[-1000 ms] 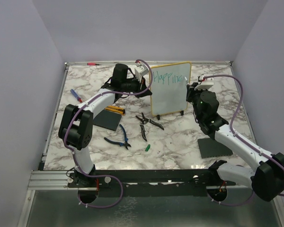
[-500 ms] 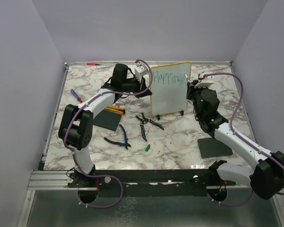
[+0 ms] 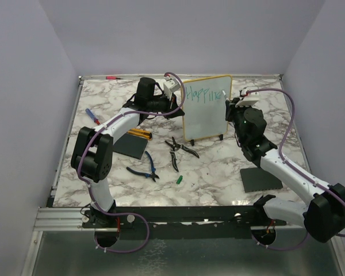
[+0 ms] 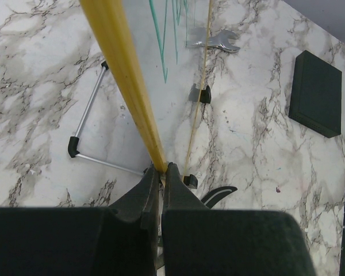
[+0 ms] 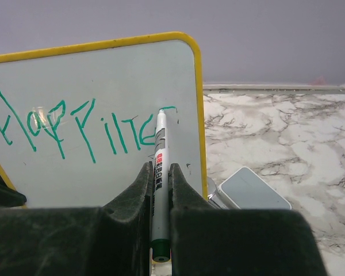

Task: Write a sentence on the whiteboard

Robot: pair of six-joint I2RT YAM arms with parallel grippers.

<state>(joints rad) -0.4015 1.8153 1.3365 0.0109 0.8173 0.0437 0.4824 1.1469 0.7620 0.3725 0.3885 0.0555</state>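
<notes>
Marble bench (image 3: 218, 167) bearing blue-handled pliers (image 3: 144, 167), black cutters (image 3: 179, 149), a green cap (image 3: 179, 180), left dark pad (image 3: 130, 146), right dark pad (image 3: 260, 180).

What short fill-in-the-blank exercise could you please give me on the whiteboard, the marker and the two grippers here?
1. The whiteboard stands ____ on the table.
2. The left gripper is shut on its ____ rim.
3. The right gripper is shut on a marker, tip on the board, where the writing is ____.
Missing words: upright; yellow; green.
</notes>
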